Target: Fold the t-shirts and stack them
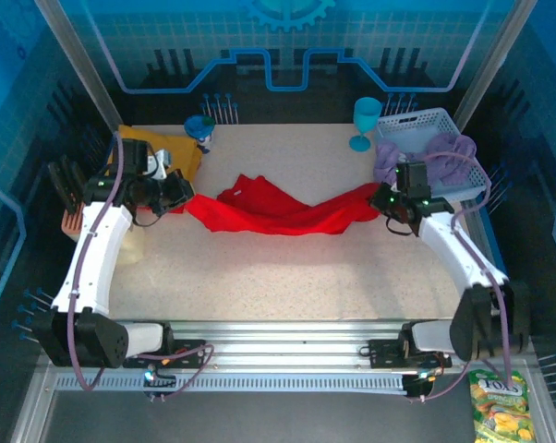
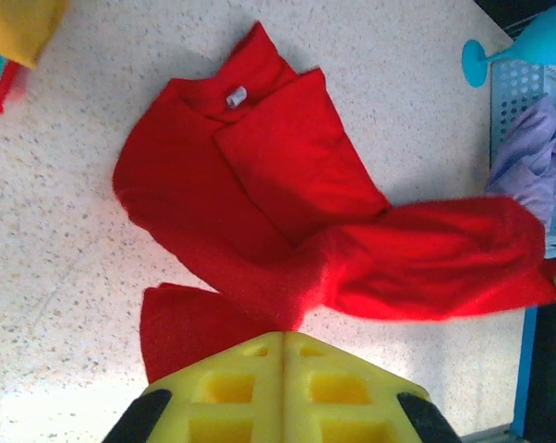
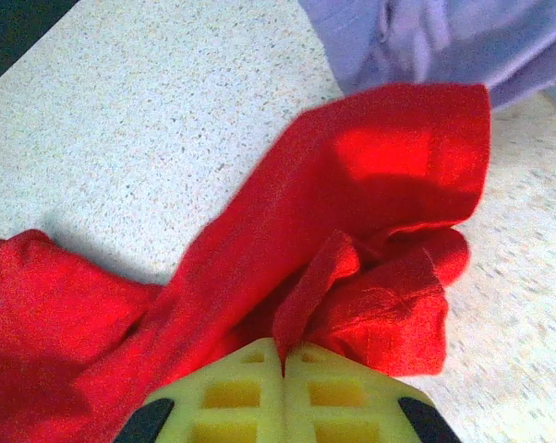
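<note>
A bright red t-shirt lies crumpled and stretched across the middle of the table between my two grippers. My left gripper is shut on its left end; in the left wrist view the yellow jaws meet on a pinch of red cloth. On the right, my right gripper is shut on the other end, with a fold of the red shirt caught between the jaws. A lavender t-shirt hangs over the basket. A folded mustard-yellow shirt lies at the back left.
The light blue lattice basket stands at the back right, with a teal goblet beside it. A small teal cup sits at the back near the mustard shirt. A snack bag lies off the table at the front right.
</note>
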Tool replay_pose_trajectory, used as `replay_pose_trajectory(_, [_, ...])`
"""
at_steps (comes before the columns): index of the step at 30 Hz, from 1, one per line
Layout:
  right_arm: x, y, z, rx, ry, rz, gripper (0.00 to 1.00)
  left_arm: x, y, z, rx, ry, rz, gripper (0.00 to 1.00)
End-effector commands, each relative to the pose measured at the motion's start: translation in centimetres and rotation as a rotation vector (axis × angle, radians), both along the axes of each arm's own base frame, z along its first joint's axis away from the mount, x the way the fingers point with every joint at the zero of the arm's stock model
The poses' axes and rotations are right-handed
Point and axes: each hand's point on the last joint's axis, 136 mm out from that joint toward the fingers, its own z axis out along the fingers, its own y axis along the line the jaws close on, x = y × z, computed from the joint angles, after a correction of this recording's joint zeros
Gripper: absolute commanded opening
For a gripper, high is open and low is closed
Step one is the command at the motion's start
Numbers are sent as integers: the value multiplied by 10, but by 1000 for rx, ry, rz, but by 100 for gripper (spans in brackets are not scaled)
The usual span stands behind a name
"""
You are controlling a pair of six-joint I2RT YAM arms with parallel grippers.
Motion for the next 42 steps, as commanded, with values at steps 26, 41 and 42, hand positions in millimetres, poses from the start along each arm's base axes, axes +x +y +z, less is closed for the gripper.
replay_pose_trajectory(26, [-99,17,-97,92,287,87,50,8,18,12,25,-28,12,0])
replay_pose_trajectory(41, [-79,16,-63,48,192,114,0,5,11,26,-10,-68,-10,0])
replay_pose_trajectory(42, [-76,13,-43,24,152,113,0,5,9,34,-22,-91,-13,0])
